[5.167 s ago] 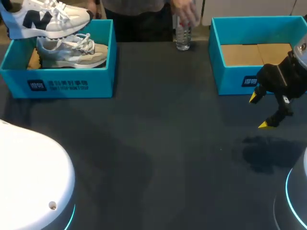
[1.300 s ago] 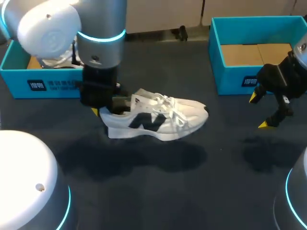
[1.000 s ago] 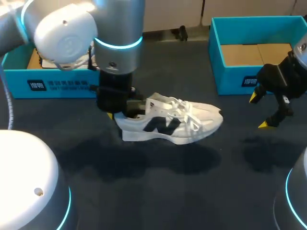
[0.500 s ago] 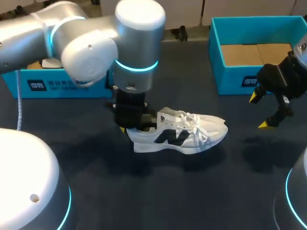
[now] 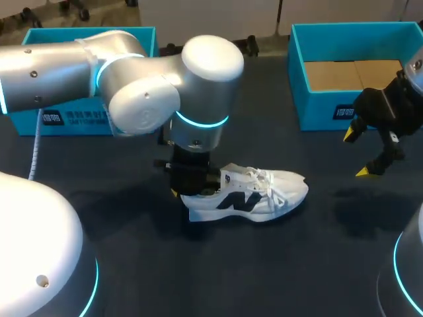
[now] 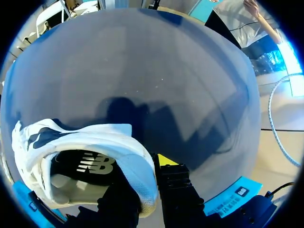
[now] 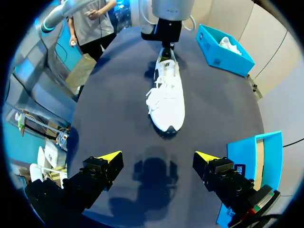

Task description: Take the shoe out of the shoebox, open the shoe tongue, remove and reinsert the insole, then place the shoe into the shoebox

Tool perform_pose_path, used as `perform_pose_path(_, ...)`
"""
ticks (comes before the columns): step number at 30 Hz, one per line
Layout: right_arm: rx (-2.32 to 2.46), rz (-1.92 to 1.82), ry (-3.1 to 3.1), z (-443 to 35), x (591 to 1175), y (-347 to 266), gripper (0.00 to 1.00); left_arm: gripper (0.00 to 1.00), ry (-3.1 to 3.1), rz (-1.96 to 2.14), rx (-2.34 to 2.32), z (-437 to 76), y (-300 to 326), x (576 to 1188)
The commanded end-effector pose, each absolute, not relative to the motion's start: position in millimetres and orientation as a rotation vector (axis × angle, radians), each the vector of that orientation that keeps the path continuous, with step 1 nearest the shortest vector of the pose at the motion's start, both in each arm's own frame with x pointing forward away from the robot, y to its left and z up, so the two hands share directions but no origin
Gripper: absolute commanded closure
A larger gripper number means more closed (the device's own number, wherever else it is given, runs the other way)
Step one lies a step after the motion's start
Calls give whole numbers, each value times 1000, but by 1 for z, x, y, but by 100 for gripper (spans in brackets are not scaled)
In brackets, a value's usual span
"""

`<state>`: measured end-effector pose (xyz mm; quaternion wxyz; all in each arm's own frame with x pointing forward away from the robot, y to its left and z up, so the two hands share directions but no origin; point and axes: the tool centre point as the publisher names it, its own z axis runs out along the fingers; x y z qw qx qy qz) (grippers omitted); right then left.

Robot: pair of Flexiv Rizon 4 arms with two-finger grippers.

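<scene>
One white shoe (image 5: 254, 195), dark logo, heel seemingly between left fingers (image 6: 172, 183).

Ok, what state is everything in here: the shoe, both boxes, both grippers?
shoe: out of its box, upright, sole down at the table, laced
left gripper: shut on the shoe's heel, one finger inside, one outside
right gripper: open, empty, above the table
left box: open, second shoe inside
right box: open, no shoe, bare cardboard floor
</scene>
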<state>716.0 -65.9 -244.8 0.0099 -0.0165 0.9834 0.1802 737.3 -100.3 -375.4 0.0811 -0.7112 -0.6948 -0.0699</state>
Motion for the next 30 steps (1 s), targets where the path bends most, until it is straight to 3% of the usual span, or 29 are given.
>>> perform_pose_path(1, -50, 559, 3070, -246, 716, -65, 0, 100, -2071, -242, -2115, -381, -105, 733)
perform_pose_path(7, -50, 559, 3070, -246, 716, -65, 0, 98, -2047, -239, -2105, -390, -103, 728)
perform_pose_path(12, -50, 559, 3070, -246, 716, -65, 0, 44, -2035, -241, -2088, -393, -101, 726)
perform_pose_path(13, -50, 559, 3070, -246, 716, -65, 0, 15, -2035, -242, -2089, -392, -100, 725)
perform_pose_path(15, -50, 559, 3070, -246, 716, -65, 0, 0, -2033, -238, -2092, -388, -99, 723)
perform_pose_path(30, -50, 559, 3070, -246, 716, -65, 0, 0, -2047, -84, -2197, -322, -96, 715)
